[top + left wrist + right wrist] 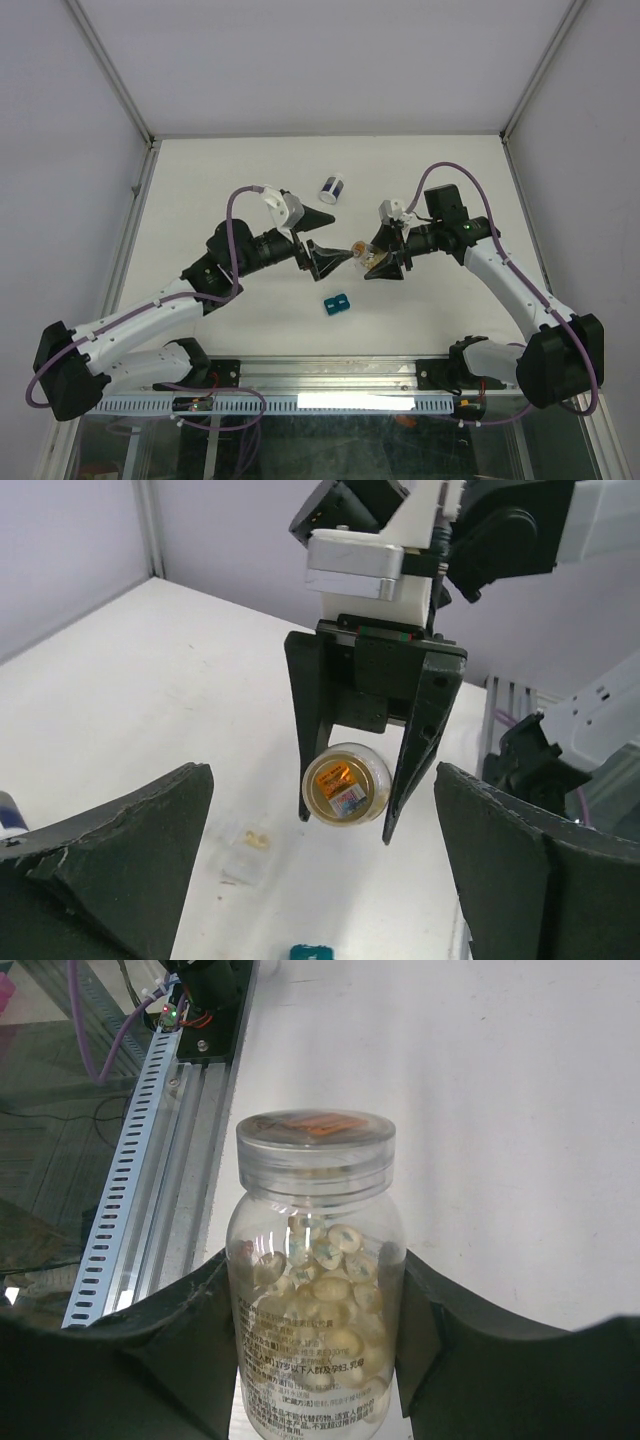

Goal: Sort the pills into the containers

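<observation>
My right gripper (318,1260) is shut on a clear pill bottle (315,1300) filled with pale yellow capsules, its lid (314,1130) bearing an orange label. In the top view the bottle (362,250) hangs above the table between both grippers. My left gripper (322,775) is open wide and faces the lid (345,783) without touching it. On the table below lies a small see-through container (243,860) with tiny orange-brown pills (256,838) in its far part. In the top view the left gripper (325,258) and right gripper (380,265) nearly meet.
A white jar with a dark-blue band (332,188) lies at the back of the table. A small teal block (335,303) sits near the front, also low in the left wrist view as the teal block (310,952). A metal rail (130,1160) runs along the near edge.
</observation>
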